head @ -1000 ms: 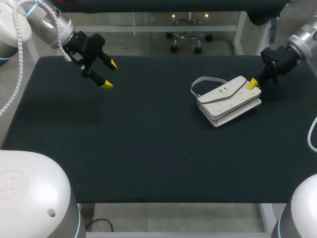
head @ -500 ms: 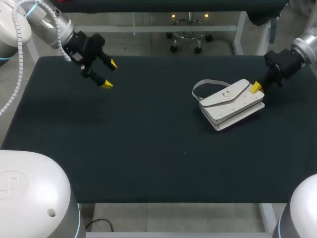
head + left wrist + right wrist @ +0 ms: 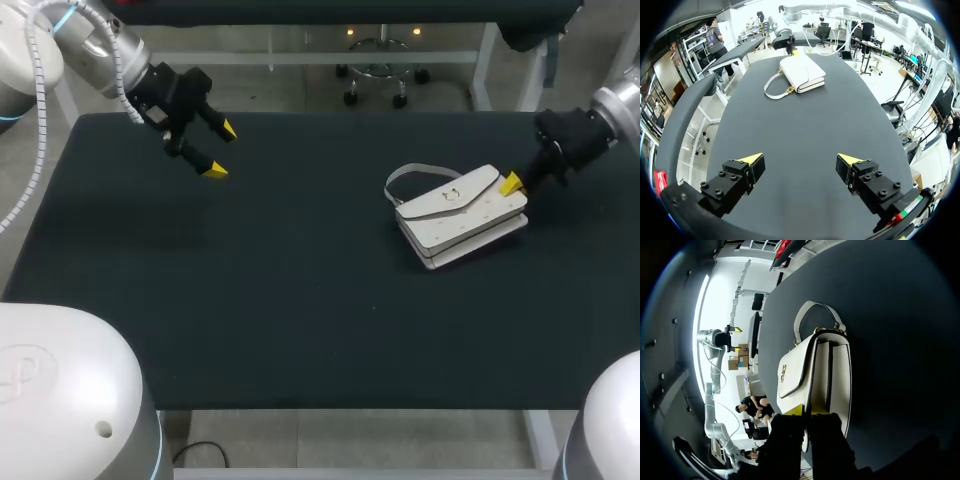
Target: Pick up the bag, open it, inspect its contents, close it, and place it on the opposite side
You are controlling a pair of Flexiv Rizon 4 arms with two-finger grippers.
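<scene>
Dark table (image 3: 300, 300) fills the scene. At far left, the left end effector (image 3: 221, 150) hangs released, fingers spread. Right of centre sits the white flap handbag (image 3: 460, 212), with the right end effector (image 3: 512, 183) clenched on its right end.

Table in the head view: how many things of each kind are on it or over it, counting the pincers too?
bag: 1
pincers: 2 (left pincer, right pincer)
Total: 3
</scene>
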